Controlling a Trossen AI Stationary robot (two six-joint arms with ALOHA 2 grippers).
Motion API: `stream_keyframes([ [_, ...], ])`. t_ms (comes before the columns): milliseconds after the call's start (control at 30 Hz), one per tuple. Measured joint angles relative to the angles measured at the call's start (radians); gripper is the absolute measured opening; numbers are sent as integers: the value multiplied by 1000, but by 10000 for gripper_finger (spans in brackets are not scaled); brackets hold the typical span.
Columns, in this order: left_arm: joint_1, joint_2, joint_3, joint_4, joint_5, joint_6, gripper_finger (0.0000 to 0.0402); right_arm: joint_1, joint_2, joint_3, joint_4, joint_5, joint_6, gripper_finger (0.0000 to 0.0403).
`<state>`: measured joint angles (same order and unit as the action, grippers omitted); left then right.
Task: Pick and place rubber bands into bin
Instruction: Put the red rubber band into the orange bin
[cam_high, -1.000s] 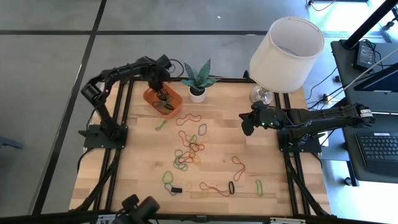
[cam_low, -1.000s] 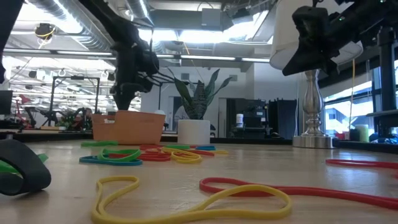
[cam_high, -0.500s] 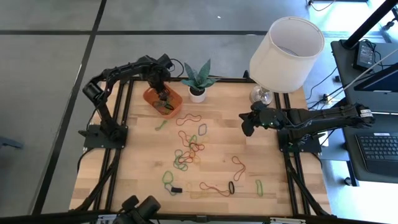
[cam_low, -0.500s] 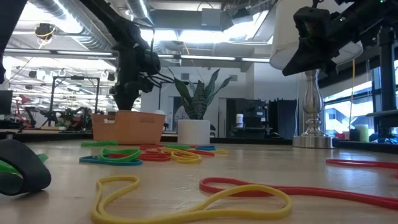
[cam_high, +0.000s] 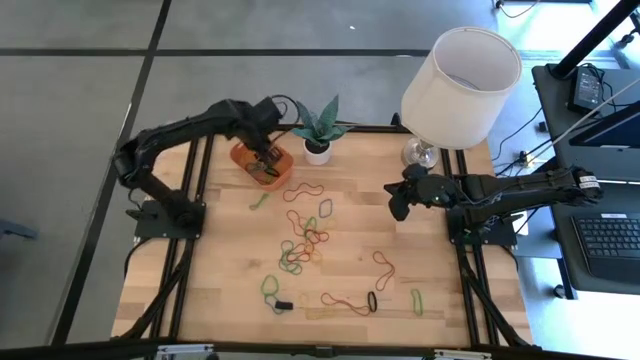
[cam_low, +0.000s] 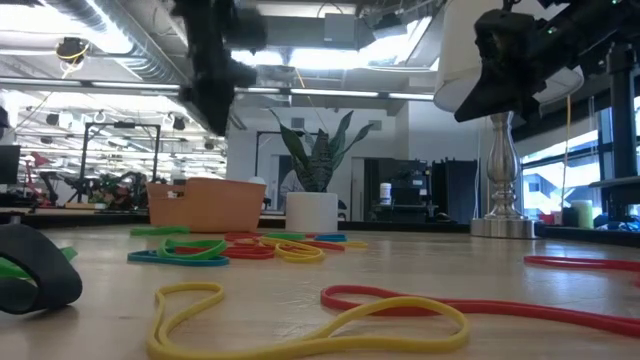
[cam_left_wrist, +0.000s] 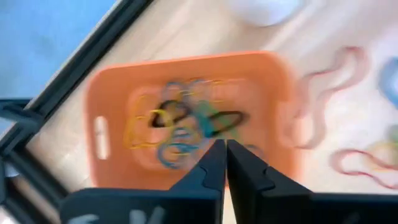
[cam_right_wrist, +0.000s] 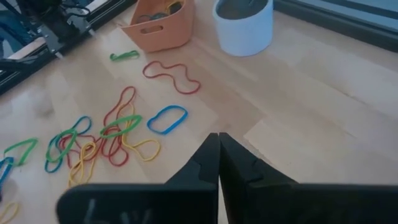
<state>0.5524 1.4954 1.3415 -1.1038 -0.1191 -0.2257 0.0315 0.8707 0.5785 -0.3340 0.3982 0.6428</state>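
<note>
The left gripper (cam_left_wrist: 221, 146) is hovering pressed together and empty above the bin (cam_high: 262, 164); right gripper (cam_right_wrist: 218, 138), pressed together, is waiting well apart from the bin

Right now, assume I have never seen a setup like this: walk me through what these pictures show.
Two dark robot arms are bolted to a wooden table. One picture looks straight down, one looks level across the tabletop, and two come from small cameras on the arms' wrists.

Loose rubber bands in mixed colours lie scattered over the table. The job is to collect them in the orange bin, which already holds several. A small plant and a lamp stand at the back edge.

The left tool hangs above the bin, fingers shut and holding nothing. The right tool waits over the right side of the table, also shut and empty.
</note>
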Motion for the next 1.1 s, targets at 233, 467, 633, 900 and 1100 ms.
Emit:
stream_keyframes([
  [233,-279,-56,-12,6,-52,-235,3,0,0,0,-1,-3,-96,5],
  [467,-556,-55,-172,208,-91,-389,2,0,0,0,0,-15,-144,5],
  [633,-666,-55,-301,368,-91,-446,2,23,0,0,-1,-102,-133,2],
  [900,-690,-99,-446,446,-44,-393,2,159,38,0,-88,-96,108,2],
  [1100,-689,-227,-549,454,-36,-344,2,251,207,109,-270,-80,319,1],
])
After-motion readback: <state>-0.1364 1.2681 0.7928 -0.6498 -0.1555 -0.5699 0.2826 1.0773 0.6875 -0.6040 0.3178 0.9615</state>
